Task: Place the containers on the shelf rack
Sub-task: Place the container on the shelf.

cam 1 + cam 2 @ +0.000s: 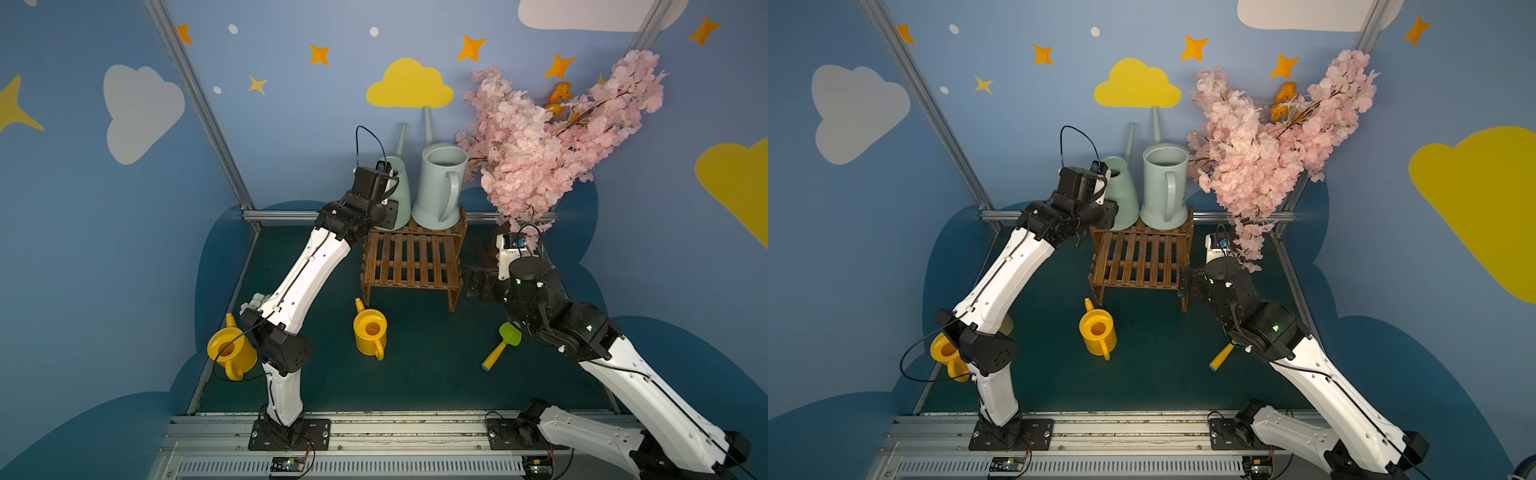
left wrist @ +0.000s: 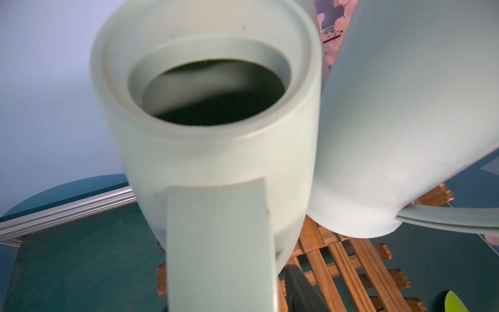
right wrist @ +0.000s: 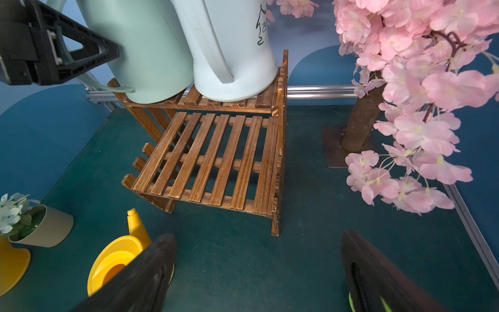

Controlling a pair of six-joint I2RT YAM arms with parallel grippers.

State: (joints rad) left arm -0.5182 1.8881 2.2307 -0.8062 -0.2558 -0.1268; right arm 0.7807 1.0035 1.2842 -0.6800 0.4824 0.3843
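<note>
Two tall containers stand side by side on the upper tier of the shelf rack (image 1: 411,262) (image 1: 1138,262) (image 3: 210,156): a pale green can (image 1: 401,199) (image 1: 1121,199) (image 2: 210,162) and a grey-blue can (image 1: 436,187) (image 1: 1158,187) (image 3: 232,54). My left gripper (image 1: 388,210) (image 2: 224,283) straddles the green can's handle, its one visible finger (image 2: 297,281) a little off the strap. A small yellow can (image 1: 370,332) (image 1: 1098,332) (image 3: 116,259) stands on the mat before the rack. Another yellow can (image 1: 230,353) (image 1: 946,353) sits under my left arm. My right gripper (image 1: 473,282) (image 3: 259,243) hangs open and empty at the rack's right side.
A pink blossom tree (image 1: 552,137) on a brown base (image 3: 351,146) fills the back right corner. The green-and-yellow toy shovel (image 1: 500,345) lies under my right arm. A small pot of white flowers (image 3: 40,227) stands near the left yellow can. The rack's lower tier holds nothing.
</note>
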